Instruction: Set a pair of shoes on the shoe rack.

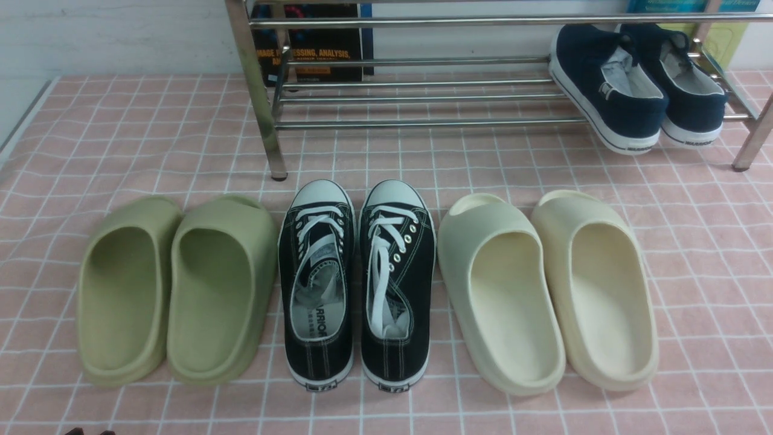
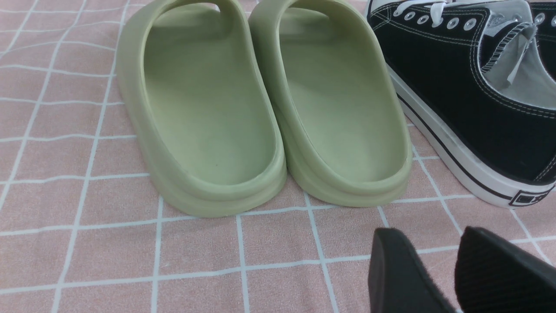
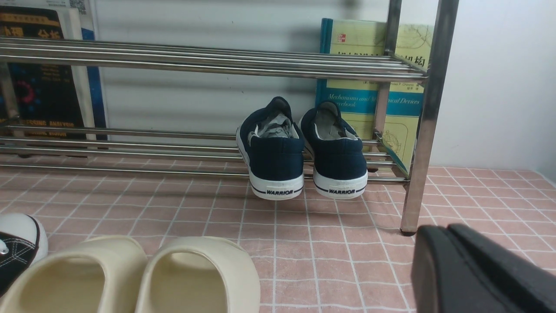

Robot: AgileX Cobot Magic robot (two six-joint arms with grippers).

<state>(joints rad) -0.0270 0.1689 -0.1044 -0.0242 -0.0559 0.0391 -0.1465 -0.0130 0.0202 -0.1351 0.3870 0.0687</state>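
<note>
Pair of shoes [image 3: 304, 152] sits on the shoe rack [image 3: 208, 61] lower bars, well ahead of the right jaws [image 3: 451, 269], pressed together, empty; left jaws [image 2: 447, 274] spread, empty; placement appears complete; nothing evidently left.

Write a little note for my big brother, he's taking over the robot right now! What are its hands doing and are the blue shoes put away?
Left gripper: fingers apart, holding nothing, low over the floor near the green slippers.
Right gripper: fingers look shut, empty, facing the shoe rack.
The pair of shoes: both navy slip-ons sit side by side on the rack's lower bars at its right end, heels sticking out over the front bar.
Done: the shoes are on the rack and let go.
Left: nothing much; maybe nudge them further in.
Black lace-up sneakers and cream slippers are on the floor.
</note>
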